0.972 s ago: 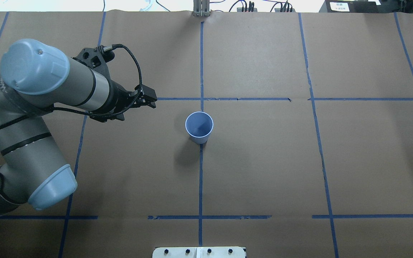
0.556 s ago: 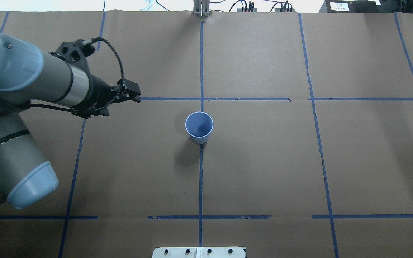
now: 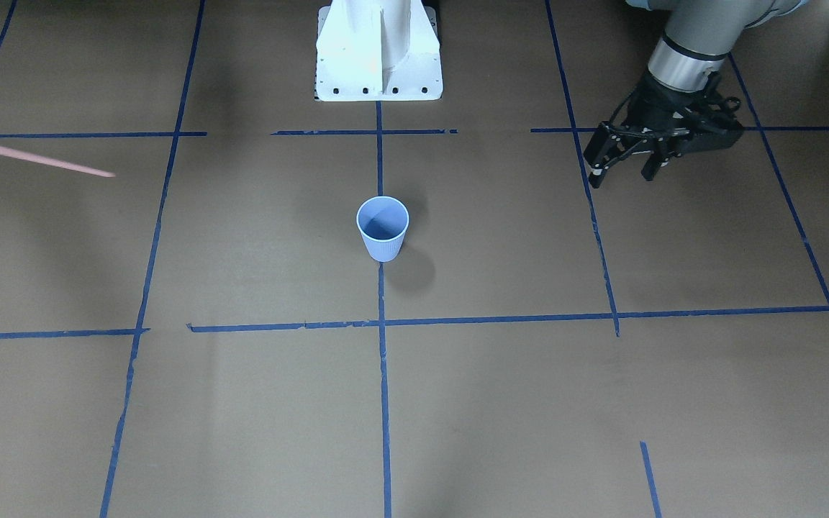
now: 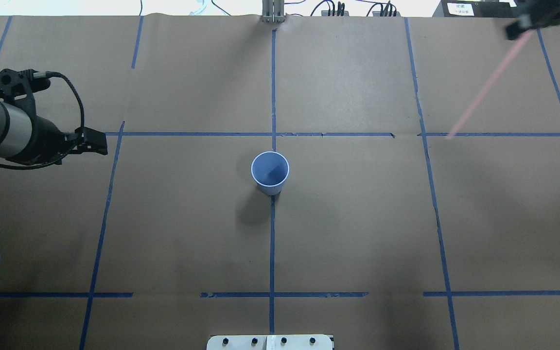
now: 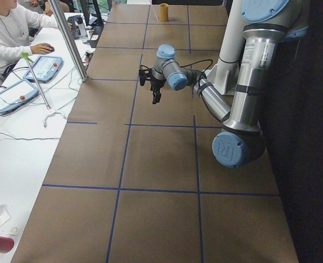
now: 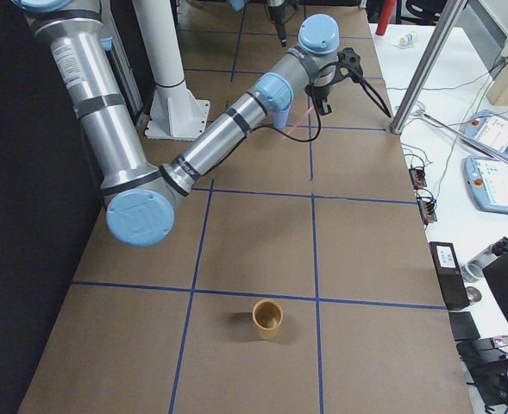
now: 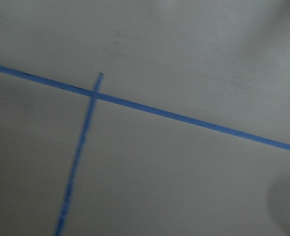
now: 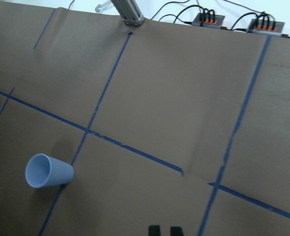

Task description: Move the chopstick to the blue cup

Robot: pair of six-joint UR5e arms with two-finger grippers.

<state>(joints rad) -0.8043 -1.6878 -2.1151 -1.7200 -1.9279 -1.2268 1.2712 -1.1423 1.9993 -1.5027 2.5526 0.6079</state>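
Chopstick (image 4: 487, 88) in air at far right, thick end pinched by right gripper (image 4: 521, 30), tip slanting down, well apart from blue cup (image 3: 384, 248) at desk (image 4: 358, 233) centre. Left gripper (image 3: 621, 173) spread, empty. Stick likely light, stiff, slippery; may pivot. End grip suits tip-first drop.

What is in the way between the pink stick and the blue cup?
Nothing visible. Between the chopstick, held in the right gripper, and the blue cup there is only bare brown paper with flat tape lines.
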